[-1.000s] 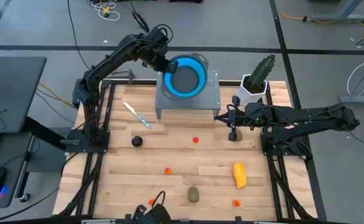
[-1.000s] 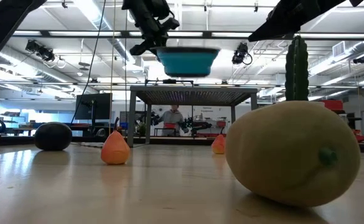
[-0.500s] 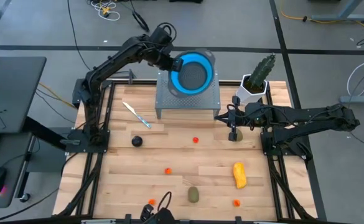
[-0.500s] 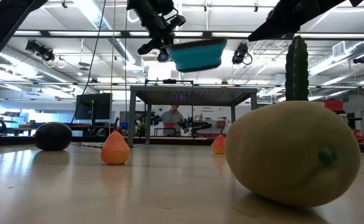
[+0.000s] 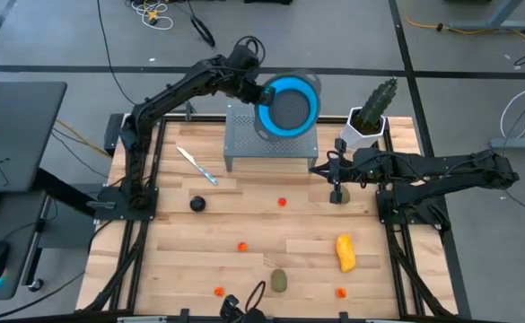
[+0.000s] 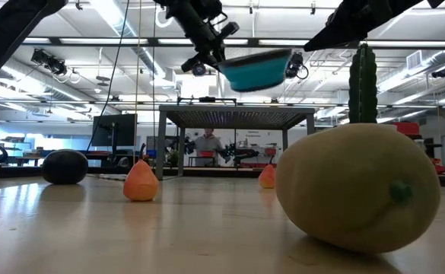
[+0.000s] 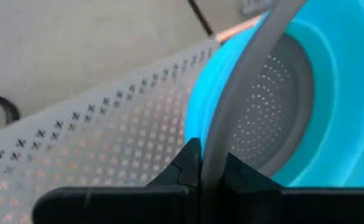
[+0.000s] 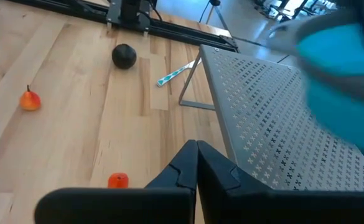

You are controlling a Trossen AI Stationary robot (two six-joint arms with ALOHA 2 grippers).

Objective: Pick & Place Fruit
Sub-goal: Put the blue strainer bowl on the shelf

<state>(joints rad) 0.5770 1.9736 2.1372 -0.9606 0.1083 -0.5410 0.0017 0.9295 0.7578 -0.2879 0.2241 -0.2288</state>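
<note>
Above the perforated metal stand (image 5: 271, 135), the left gripper (image 7: 200, 171) is clenched on the blue colander's (image 5: 289, 103) thin rim, while the right gripper (image 8: 196, 163), closed and empty, hovers over an olive-brown oval (image 5: 337, 195) that looks light, rigid, smooth, best pinched across its middle.

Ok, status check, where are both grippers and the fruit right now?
Left gripper shut on blue colander rim, held above perforated metal stand. Right gripper shut, empty, low beside olive-brown fruit. Fruit all on table; nothing blocking.
</note>
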